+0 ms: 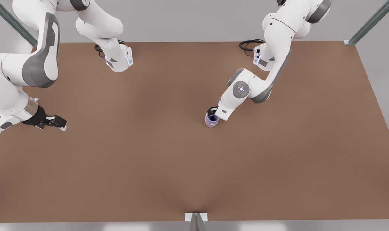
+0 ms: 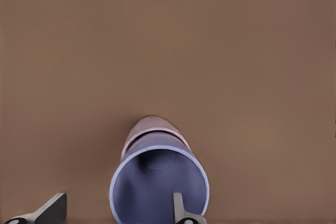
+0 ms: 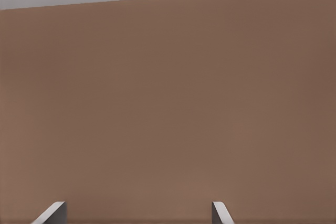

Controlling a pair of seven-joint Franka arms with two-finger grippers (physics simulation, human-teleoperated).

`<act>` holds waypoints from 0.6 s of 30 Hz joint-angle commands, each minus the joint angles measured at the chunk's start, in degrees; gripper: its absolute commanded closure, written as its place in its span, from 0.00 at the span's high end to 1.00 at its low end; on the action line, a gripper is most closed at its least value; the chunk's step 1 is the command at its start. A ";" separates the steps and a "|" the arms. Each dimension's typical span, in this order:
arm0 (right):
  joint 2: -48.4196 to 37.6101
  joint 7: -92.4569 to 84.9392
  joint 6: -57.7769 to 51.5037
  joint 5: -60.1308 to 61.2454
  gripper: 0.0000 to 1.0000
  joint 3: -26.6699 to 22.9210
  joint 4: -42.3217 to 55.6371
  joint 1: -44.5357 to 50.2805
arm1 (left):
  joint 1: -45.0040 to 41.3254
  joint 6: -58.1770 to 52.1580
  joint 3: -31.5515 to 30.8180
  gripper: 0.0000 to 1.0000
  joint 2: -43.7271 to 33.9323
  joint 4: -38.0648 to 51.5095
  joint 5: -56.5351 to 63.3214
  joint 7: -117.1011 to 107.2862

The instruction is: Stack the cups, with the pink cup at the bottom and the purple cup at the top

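- Front view: the purple cup (image 1: 211,120) sits nested in the pink cup (image 1: 210,125), both upright on the brown table (image 1: 149,166), slightly toward 3 o'clock of the table's centre.
- Front view: the left gripper (image 1: 212,112) is at the purple cup's rim, on its 12 o'clock side.
- Front view: the right gripper (image 1: 60,124) waits above the table's 9 o'clock edge, well apart from the cups, with its jaws parted on nothing.
- Left wrist view: the purple cup (image 2: 159,184) stands inside the pink cup (image 2: 150,128). One finger (image 2: 179,208) lies inside the rim, the other finger (image 2: 51,209) well outside it; the jaws are spread and clamp nothing.
- Right wrist view: the two fingertips (image 3: 52,212) are set wide apart over bare table (image 3: 168,108).
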 commanded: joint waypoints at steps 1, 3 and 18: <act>0.00 0.00 0.00 0.00 1.00 0.00 0.00 0.09 | 0.00 -0.24 0.00 0.99 -0.14 0.10 0.03 0.00; 0.00 0.00 0.00 0.00 1.00 0.00 0.00 0.01 | 0.17 -1.73 0.17 0.99 -1.29 1.16 0.03 0.18; 0.00 0.00 0.00 0.00 1.00 -0.09 0.00 -0.08 | 8.17 -30.65 19.51 1.00 -10.87 21.55 11.98 33.57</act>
